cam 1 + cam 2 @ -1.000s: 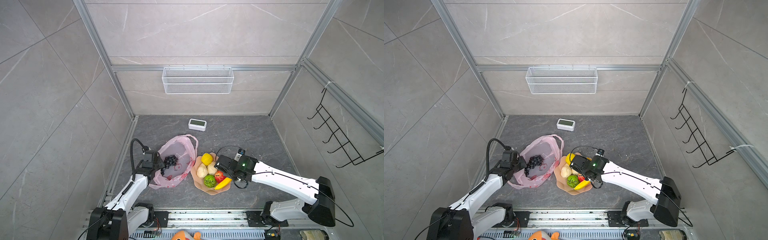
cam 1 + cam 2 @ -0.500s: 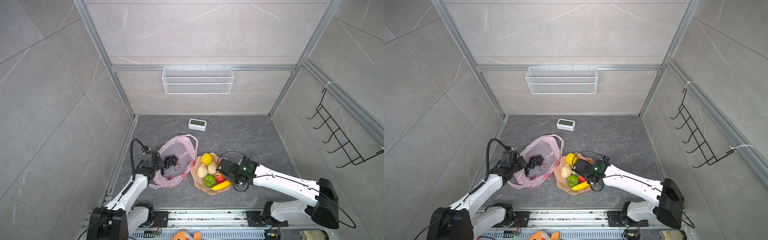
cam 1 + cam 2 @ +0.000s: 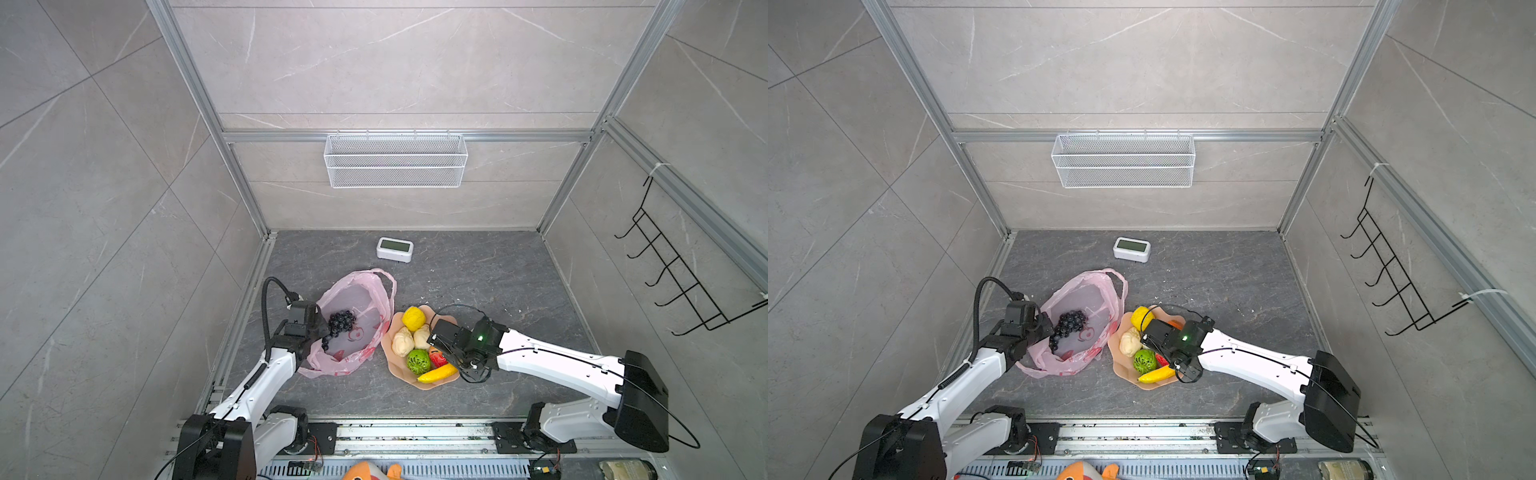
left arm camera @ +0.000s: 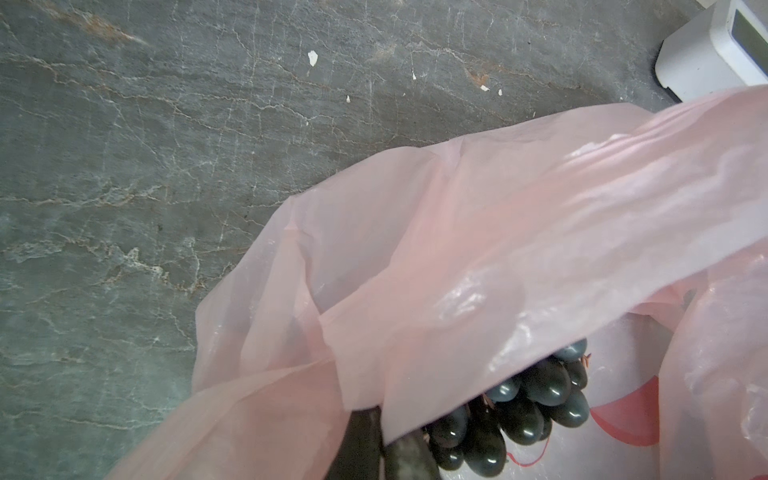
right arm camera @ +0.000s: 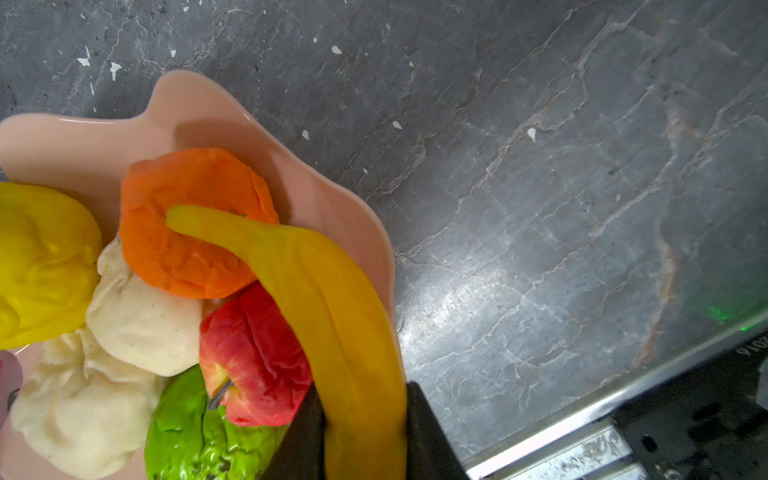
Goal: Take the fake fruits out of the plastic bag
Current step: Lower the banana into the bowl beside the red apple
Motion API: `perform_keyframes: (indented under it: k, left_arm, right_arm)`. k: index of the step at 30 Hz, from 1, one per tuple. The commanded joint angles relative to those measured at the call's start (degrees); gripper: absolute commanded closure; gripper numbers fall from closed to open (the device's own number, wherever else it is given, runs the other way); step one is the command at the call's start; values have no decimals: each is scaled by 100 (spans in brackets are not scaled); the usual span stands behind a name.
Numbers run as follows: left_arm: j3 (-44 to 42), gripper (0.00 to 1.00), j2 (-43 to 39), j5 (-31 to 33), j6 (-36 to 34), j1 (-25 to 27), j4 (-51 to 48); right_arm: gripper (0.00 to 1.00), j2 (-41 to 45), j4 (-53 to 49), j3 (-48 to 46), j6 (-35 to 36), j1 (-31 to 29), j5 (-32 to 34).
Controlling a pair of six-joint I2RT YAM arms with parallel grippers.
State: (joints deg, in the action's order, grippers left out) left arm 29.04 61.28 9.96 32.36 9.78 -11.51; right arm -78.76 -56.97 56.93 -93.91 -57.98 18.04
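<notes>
Released here, banana [image 5: 332,311] may roll off: right fingers [image 5: 428,436] clamp it over bowl [image 5: 199,95] rim; left fingers [image 4: 361,444] pinch plastic bag [image 4: 498,249].

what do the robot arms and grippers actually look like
The left arm and right arm are white rounded shells with black joints and bulky black shoulder housings. A thick black hose arcs over the left wrist; thin black wires loop round the right wrist, beside a small green light. The left gripper and right gripper are black with dark tapered fingers.
</notes>
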Motion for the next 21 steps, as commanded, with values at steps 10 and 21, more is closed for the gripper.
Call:
perform_keyframes:
  k: [10,21]
  left_arm:
    - [92,100,7,7,13,41,145]
    - [78,100,16,-4,16,41,172]
  right_arm:
    - [77,-178,-209,12,-227,-34,-3]
    - [76,-242,-422,68,-383,-37,112]
